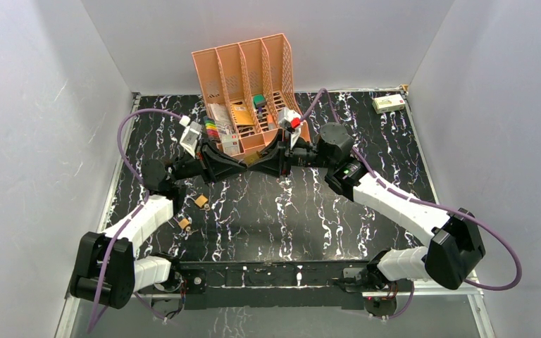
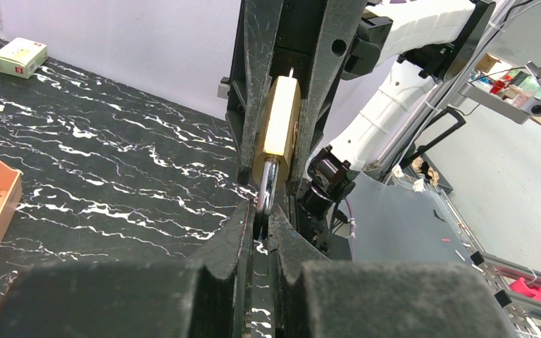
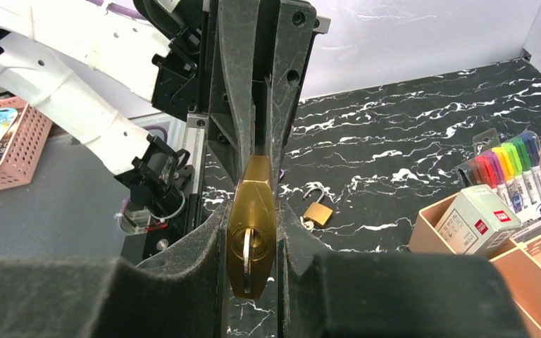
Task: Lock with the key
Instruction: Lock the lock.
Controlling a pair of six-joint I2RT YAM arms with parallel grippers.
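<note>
The right gripper (image 3: 252, 220), its matte black fingers closed tight, clamps the smooth brass padlock (image 3: 255, 184) by its flat sides. The key (image 3: 246, 259), a thin dull silvery sliver seen edge-on, sits in the slot in the padlock's end, between those fingers and facing the wrist. At the opposite end, the left gripper (image 2: 262, 211), almost fully closed, pinches the shiny steel shackle (image 2: 268, 184).

We see white arm shells (image 1: 394, 201), black left gripper (image 1: 249, 163) and right gripper (image 1: 268, 156), purple cables (image 1: 519, 267) looping above the base rail (image 1: 268, 271).
</note>
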